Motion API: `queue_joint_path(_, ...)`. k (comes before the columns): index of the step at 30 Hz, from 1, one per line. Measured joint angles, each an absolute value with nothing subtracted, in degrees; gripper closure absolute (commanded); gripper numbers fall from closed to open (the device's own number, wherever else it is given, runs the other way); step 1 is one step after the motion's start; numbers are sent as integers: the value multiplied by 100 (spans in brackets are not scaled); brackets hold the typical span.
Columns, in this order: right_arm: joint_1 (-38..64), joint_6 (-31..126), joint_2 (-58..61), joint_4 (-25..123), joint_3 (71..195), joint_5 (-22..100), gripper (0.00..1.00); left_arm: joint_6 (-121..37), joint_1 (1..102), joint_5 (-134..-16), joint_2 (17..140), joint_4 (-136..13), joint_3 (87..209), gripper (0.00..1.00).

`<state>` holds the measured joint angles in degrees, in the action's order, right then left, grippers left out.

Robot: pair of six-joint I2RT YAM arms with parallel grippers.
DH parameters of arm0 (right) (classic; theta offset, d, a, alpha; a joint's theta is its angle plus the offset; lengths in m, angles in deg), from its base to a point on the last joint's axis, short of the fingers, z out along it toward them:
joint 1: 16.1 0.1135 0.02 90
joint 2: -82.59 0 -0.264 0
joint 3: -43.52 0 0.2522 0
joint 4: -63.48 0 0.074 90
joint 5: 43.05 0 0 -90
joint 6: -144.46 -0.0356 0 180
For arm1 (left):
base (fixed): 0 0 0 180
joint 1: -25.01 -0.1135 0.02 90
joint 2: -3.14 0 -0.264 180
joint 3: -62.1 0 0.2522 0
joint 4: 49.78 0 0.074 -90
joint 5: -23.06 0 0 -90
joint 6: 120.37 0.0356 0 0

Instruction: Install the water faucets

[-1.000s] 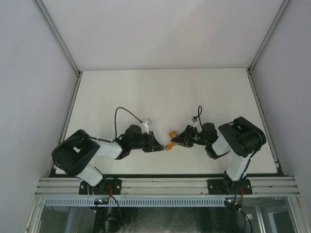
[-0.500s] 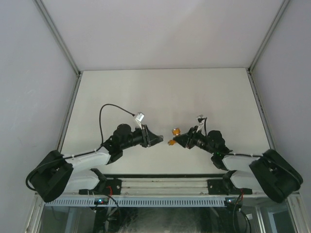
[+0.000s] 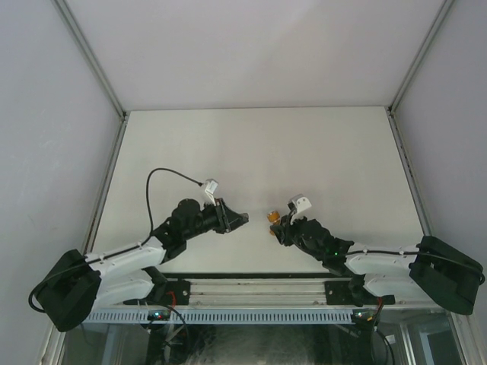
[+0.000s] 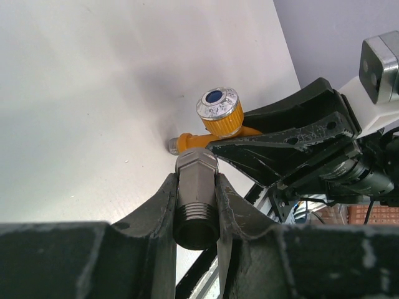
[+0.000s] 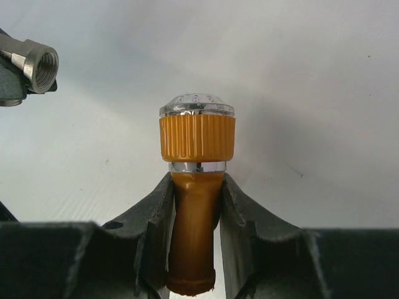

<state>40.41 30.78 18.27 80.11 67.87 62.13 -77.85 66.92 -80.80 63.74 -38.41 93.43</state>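
holding the small orange-yellow tap with a ribbed round knob and blue centre [image 4: 219, 115] by its body just under the knob, the right hand [image 5: 194, 184] is clenched on it and carries it above the white bench [image 3: 266, 144], near the front edge between the two arms. the left hand [image 4: 196, 184] is clamped on a grey hexagonal metal pipe fitting [image 4: 196, 202], whose open threaded mouth faces the tap; the right wrist view shows the two near each other but apart. the tap looks light and stiff, probably smooth enough to slip. its knob would likely turn under a grip, so the body below it seems the sounder hold. the fine threads look easy to cross, so i judge the parts need squaring up before any turning.
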Motion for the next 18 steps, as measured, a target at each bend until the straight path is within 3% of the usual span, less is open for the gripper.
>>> queue_joint_path(18, 4340, 2318, 2413, 6741, 6925, 6607, 100, -7781, 6692, -7862, 5939, -4197, 9341, 100)
